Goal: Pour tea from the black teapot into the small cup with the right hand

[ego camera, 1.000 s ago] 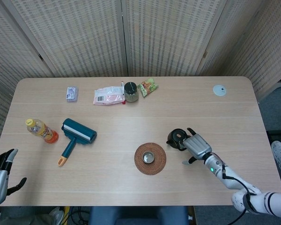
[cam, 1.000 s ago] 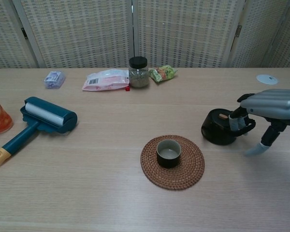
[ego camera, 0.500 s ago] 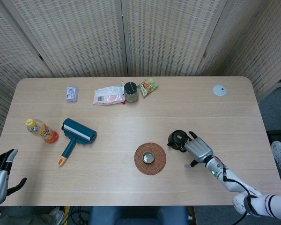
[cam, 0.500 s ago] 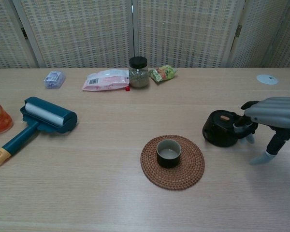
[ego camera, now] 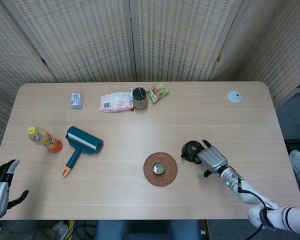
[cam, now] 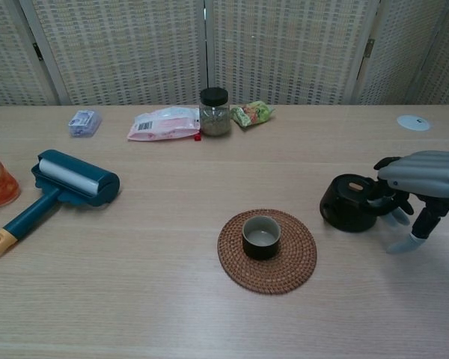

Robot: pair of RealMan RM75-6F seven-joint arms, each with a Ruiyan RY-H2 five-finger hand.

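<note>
The right hand is at the handle of the black teapot, right of centre; a firm hold cannot be confirmed. The cup stands on a woven mat, lower centre. Secure the handle fully before lifting, then tilt the spout slowly over the cup.

Bright, even light from overhead in both views. Shadows are soft and short: a faint one lies on the surface under the right robot hand. There's a mild pale sheen across the wood's middle. Focus is sharp throughout, with no motion blur and only slight bending at the head view's edges.
</note>
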